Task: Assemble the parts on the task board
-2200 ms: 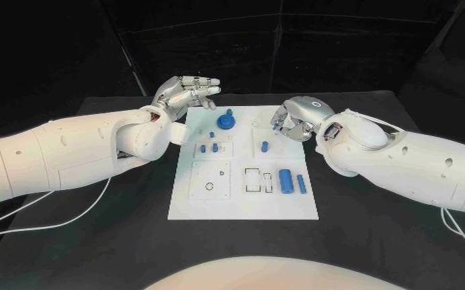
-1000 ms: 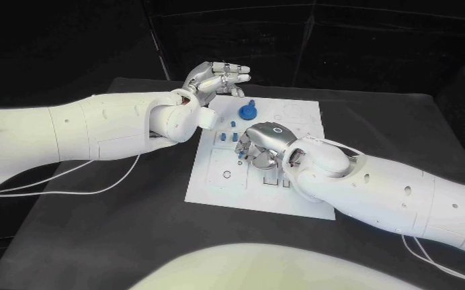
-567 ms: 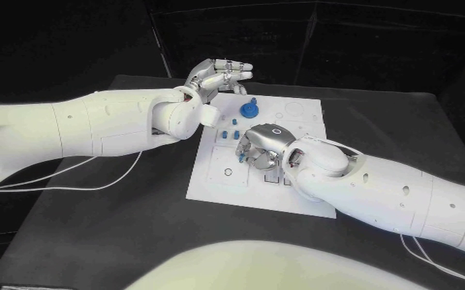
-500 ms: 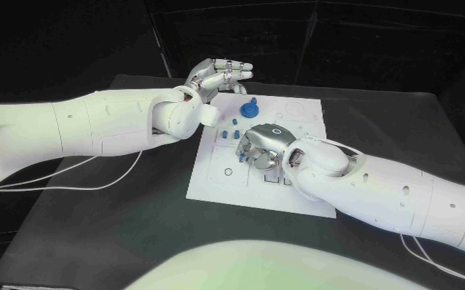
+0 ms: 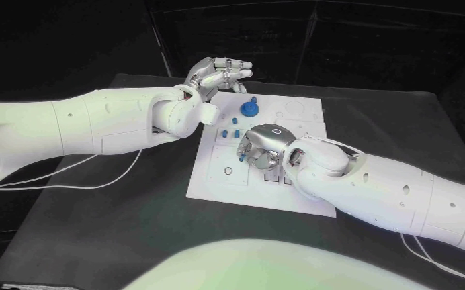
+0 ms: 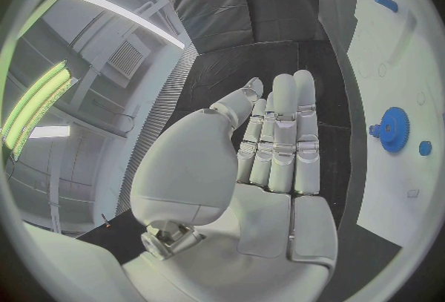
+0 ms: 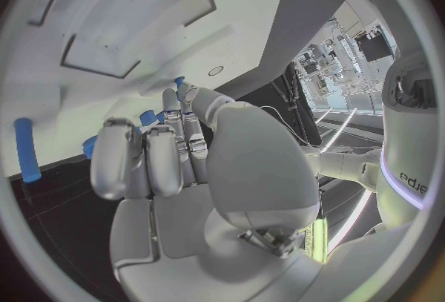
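The white task board (image 5: 218, 186) lies in the middle of the black table. A blue gear (image 5: 250, 109) stands near its far end, with small blue pegs (image 5: 230, 132) just in front of it. My left hand (image 5: 218, 74) hovers above the board's far left corner, fingers straight and side by side, palm (image 6: 264, 205) bare; the gear (image 6: 394, 129) sits off to its side. My right hand (image 5: 263, 148) is low over the board's middle, fingers curled down. In the right wrist view small blue parts (image 7: 147, 118) peek out behind its fingers (image 7: 162, 157); whether it holds one is hidden.
A blue cylinder (image 7: 26, 150) lies on the board (image 7: 111, 12) beside my right hand. Recessed slots (image 5: 227, 171) mark the board's near half. Both white forearms cross above the board's sides. Black table surface surrounds the board.
Since the oldest frame the camera has shifted and my right hand has moved from the board's far right to over its middle. In the last second both hands stayed almost still.
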You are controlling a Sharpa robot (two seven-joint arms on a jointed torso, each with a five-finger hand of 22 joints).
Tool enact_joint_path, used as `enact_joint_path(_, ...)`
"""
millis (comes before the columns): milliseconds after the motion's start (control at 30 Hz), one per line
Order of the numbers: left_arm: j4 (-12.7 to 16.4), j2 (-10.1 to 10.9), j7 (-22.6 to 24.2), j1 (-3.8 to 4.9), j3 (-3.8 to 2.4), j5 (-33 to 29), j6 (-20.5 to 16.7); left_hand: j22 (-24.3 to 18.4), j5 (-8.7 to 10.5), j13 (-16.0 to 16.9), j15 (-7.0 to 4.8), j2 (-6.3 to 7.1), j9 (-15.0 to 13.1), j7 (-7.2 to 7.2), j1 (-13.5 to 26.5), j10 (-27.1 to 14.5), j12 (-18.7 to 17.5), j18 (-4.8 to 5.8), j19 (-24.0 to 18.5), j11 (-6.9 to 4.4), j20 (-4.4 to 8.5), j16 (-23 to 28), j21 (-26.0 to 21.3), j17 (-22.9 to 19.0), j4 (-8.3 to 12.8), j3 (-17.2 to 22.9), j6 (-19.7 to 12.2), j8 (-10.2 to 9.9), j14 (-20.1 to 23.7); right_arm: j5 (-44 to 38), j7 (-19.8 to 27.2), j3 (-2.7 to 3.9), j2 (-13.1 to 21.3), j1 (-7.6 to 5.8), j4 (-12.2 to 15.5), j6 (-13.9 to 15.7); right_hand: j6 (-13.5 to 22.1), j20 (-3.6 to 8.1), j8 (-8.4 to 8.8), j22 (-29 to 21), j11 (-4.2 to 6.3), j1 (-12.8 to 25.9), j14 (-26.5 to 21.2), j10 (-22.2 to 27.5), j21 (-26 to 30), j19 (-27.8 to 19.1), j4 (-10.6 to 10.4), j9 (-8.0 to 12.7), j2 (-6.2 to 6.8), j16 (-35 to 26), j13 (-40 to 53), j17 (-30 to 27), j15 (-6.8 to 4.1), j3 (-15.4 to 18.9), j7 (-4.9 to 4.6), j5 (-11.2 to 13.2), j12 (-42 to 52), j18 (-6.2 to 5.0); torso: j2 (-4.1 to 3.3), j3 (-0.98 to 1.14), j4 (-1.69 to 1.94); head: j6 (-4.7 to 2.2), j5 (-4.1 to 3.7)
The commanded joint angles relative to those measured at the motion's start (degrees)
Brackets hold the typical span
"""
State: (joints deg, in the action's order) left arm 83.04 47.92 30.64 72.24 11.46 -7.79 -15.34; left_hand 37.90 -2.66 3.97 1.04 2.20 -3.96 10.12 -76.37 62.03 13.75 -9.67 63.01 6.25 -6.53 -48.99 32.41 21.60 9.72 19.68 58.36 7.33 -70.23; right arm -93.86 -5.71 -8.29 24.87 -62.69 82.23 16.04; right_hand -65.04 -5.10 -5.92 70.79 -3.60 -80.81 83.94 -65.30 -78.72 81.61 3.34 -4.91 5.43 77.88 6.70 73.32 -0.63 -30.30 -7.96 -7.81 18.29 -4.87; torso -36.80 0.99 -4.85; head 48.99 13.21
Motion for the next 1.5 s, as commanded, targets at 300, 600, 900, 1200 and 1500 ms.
enact_joint_path(300,-0.11,-0.22,0.84,0.1,-0.05,-0.22,0.93,-0.1,-0.08,-0.1,0.03,-0.25,0.08,0.3,-0.18,-0.49,0.08,-0.71,-0.3,0.05,-0.1,0.42,-0.31,-0.07,0.02,-0.41,-0.04,0.3,0.28,-1.53,-0.64,0.01,-0.49,-0.08,-0.21,-2.62,-0.1,0.03,-0.17,-0.14,-0.17,0.71,3.02,-0.28,-0.25,0.37,0.28,-0.04,-0.04,0.24,0.08,0.07,-0.35,0.07,-0.13,-0.16,-0.45,0.83,-0.02,0.0,0.02,0.05,-0.03)
enact_joint_path(600,-0.12,-0.25,0.68,0.1,-0.05,-0.22,1.14,-0.1,-0.08,-0.1,0.03,-0.25,0.08,0.3,-0.18,-0.49,0.08,-0.71,-0.3,0.05,-0.1,0.42,-0.31,-0.07,0.02,-0.41,-0.04,0.3,0.28,-2.27,-1.93,-0.53,-1.28,-0.08,-0.84,-2.75,0.4,-0.07,0.21,-0.32,-0.32,1.42,2.93,0.16,-0.14,0.21,0.35,0.07,0.19,0.05,0.03,-0.24,-0.21,0.62,-0.26,-0.23,-0.83,0.8,-0.03,-0.01,-0.01,0.03,-0.12)
enact_joint_path(900,-0.05,-0.2,0.59,0.1,-0.05,-0.22,1.31,-0.15,-0.08,-0.11,0.04,-0.26,0.08,0.31,-0.22,-0.61,0.06,-0.7,-0.31,0.08,-0.11,0.49,-0.37,-0.11,0.02,-0.47,-0.09,0.28,0.3,-2.54,-2.5,-0.78,-1.38,-0.07,-1.02,-1.49,4.18,-0.91,2.26,-3.3,-1.86,3.21,2.25,4.45,1.7,-1.42,0.27,0.92,1.02,-1.34,-0.94,-2.2,1.03,1.45,-1.74,-0.57,-3.4,0.22,0.0,-0.04,0.0,0.14,-0.13)
enact_joint_path(1200,-0.01,-0.09,0.55,0.1,-0.05,-0.22,1.44,-0.17,-0.08,-0.12,0.06,-0.27,0.08,0.32,-0.24,-0.69,0.04,-0.7,-0.32,0.1,-0.12,0.53,-0.41,-0.13,0.02,-0.51,-0.11,0.28,0.31,-2.18,-1.63,-0.8,-0.38,-0.07,0.21,2.89,7.68,-2.03,2.27,-8.98,-3.33,4.11,0.59,9.54,5.46,-4.43,0.59,1.12,2.3,-4.14,-1.81,-5.93,2.21,2.44,-2.75,-0.88,-4.42,-0.95,-0.01,0.03,0.03,0.13,-0.06)
enact_joint_path(1500,-0.09,0.35,0.4,0.1,-0.04,-0.22,1.57,-0.2,-0.08,-0.13,0.07,-0.31,0.09,0.34,-0.28,-0.8,0.02,-0.71,-0.3,0.12,-0.12,0.57,-0.44,-0.16,0.03,-0.54,-0.14,0.27,0.3,0.86,-1.1,-0.53,5.72,-0.23,6.54,8.38,7.55,-2.2,2.0,-8.61,-3.29,4.09,0.92,9.47,5.28,-4.17,0.71,0.96,2.23,-3.43,-1.68,-5.22,2.19,2.66,-2.77,-1.66,-3.45,-0.9,0.07,-0.07,-0.1,0.02,-0.11)
